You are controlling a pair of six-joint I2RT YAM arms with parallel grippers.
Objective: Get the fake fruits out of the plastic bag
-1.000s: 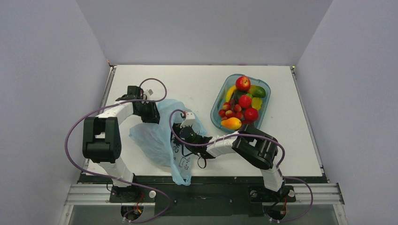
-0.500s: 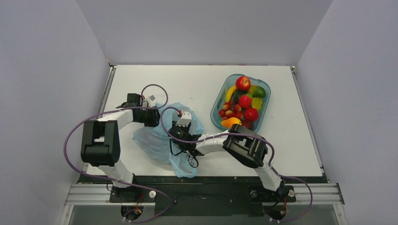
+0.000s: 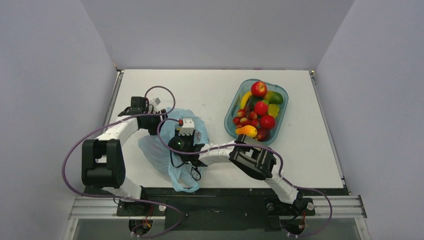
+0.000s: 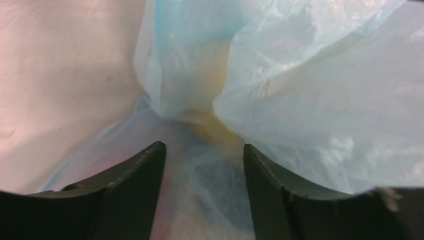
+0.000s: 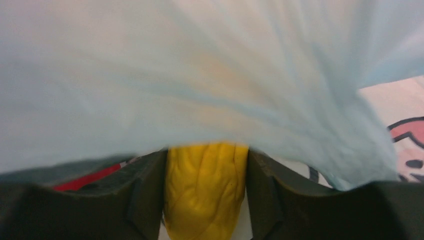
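On the white table [image 3: 210, 90] we note, largest first, the crumpled light-blue plastic bag [image 3: 160, 150]. It lies at the near left, one loop handle trailing to the table's front edge. Both arms reach onto it.

Well apart, on the right half, sits the teal tub [image 3: 228, 120]. It holds a heap of fruit: a red apple [image 3: 258, 88] at the far end and an orange-yellow fruit [image 3: 246, 131] at the near end. Small red berries and a green piece lie between them.

Left claw [image 4: 202, 155]: at the bag's far-left edge, seen from above. Its wrist view shows the two dark fingers [image 4: 135, 190] standing well apart, released. Thin bag film runs loosely through the gap without being pinched. A faint yellowish tint shows through the film just ahead of the tips; we cannot tell what causes it.

Right claw [image 5: 206, 165]: over the middle of the bag, seen from above. Its wrist view shows the fingers [image 5: 145, 195] pressed against both sides of a ribbed yellow fruit [image 5: 205, 200], which fills the gap between them: clenched on it. Blue film drapes over the top of the fruit and fills the upper view. The fruit's lower part shows bare. Black-and-pink print on the bag shows at the right edge of this view. We cannot identify a red sliver by the left-hand finger.
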